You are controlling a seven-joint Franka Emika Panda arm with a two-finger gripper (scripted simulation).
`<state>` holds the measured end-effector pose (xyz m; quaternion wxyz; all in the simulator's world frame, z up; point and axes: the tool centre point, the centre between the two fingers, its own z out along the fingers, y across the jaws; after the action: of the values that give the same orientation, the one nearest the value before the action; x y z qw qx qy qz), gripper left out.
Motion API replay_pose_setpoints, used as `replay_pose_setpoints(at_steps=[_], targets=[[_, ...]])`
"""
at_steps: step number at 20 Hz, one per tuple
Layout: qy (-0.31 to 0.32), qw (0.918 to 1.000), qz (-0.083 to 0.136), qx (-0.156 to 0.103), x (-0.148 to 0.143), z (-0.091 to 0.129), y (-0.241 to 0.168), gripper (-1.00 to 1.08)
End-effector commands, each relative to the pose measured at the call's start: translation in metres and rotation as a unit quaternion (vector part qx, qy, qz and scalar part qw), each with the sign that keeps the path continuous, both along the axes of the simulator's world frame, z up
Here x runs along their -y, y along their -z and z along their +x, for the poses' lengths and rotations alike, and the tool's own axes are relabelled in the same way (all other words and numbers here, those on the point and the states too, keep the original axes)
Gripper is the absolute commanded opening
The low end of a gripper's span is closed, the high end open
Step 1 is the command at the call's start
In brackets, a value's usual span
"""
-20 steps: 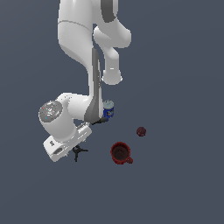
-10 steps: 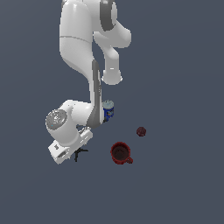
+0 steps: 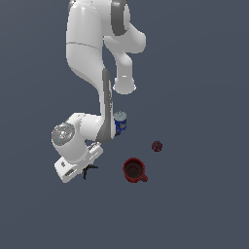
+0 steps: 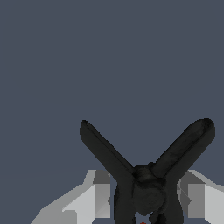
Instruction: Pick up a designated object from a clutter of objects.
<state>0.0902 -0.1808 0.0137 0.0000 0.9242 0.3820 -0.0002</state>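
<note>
The small black clamp [image 4: 146, 188] fills the wrist view, two prongs splayed outward and a tiny red tip at the picture's edge. It lies on the floor in the exterior view [image 3: 90, 169], half under the white hand. My gripper [image 4: 146, 202] is low over it. One grey finger [image 4: 101, 197] stands on each side of the clamp's body, with a thin gap on one side, so the gripper looks open around it. In the exterior view the gripper [image 3: 85, 170] is mostly hidden by the hand.
A red mug [image 3: 134, 170] stands to the exterior view's right of the clamp. A dark red ball [image 3: 156, 146] lies beyond the mug. A blue can [image 3: 120, 122] stands behind the arm's forearm. The black screwdriver is mostly hidden behind the arm.
The hand has come down and slightly toward the clamp over the last second. The clamp, mug, ball and can have not moved.
</note>
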Motion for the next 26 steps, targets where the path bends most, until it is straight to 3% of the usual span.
replay_pose_setpoints(at_steps=[1,14,26], targets=[[0.000,1.0000,0.000,0.000,0.000,0.000,0.000,-1.00],[0.000,1.0000,0.000,0.000,-0.002,-0.011,-0.016,-1.00],[0.000,1.0000,-0.002,-0.001,-0.012,-0.055,-0.083,-1.00]])
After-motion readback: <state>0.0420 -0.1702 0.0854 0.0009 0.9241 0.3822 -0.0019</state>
